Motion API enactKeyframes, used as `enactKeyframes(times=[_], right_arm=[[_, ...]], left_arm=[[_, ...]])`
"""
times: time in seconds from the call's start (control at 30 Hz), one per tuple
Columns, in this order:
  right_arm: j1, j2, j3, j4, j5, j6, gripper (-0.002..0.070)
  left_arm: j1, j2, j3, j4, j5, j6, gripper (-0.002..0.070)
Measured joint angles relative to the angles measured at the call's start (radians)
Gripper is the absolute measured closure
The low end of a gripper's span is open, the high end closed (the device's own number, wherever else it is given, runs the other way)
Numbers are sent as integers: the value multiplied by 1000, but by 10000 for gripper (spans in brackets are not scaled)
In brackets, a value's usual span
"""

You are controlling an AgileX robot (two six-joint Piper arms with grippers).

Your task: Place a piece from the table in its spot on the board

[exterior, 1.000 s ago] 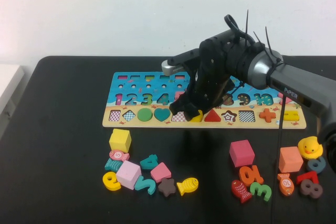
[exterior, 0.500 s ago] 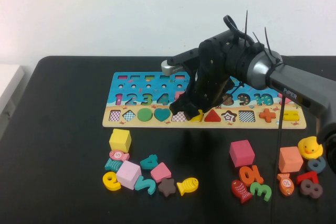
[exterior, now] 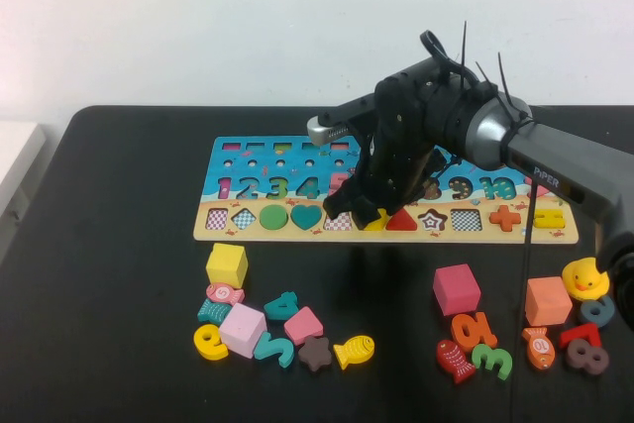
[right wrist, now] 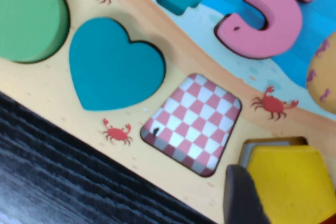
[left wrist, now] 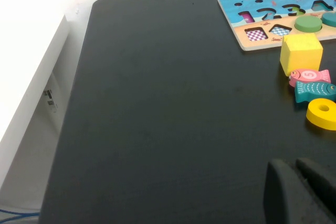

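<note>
Gripping flat yellow pentagon (right wrist: 294,182), right gripper (exterior: 365,211) over glossy wooden board (exterior: 297,235); left gripper (left wrist: 302,192) jaws unreadable.

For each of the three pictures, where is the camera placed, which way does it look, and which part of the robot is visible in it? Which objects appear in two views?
High view: raised on the robot's side, looking down at the table and board; shows the right arm, right gripper over the slot row.
Left wrist view: low over bare table, facing the board's end; left gripper at the edge.
Right wrist view: close above the board, showing one fingertip beside the yellow piece.
Shared: the green circle and teal heart; the yellow cube.
</note>
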Motion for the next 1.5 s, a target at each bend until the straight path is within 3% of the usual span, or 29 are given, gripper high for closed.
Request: enactKeyframes(times=[0.3,0.6,0.83,1.17,1.33,1.43,1.5], right_arm=[[0,0,0,0,0,17,301],[0,2,0,2,-8,21,214],[0,2,-5,2,-8,22,200],[0,3,-247,-5,212,-27,199],[-2,-9,-418,-24,286,-101,297],[-2,-58,-443,2,291,-152,437],[-3,-118,-442,43,291,-186,574]], left_arm=[[0,0,0,0,0,0,676],[0,0,0,0,0,0,676],[0,0,0,0,0,2,676],[0,0,0,0,0,2,677],[0,0,0,0,0,2,677],[0,0,0,0,0,2,677],[0,0,0,0,0,2,677]])
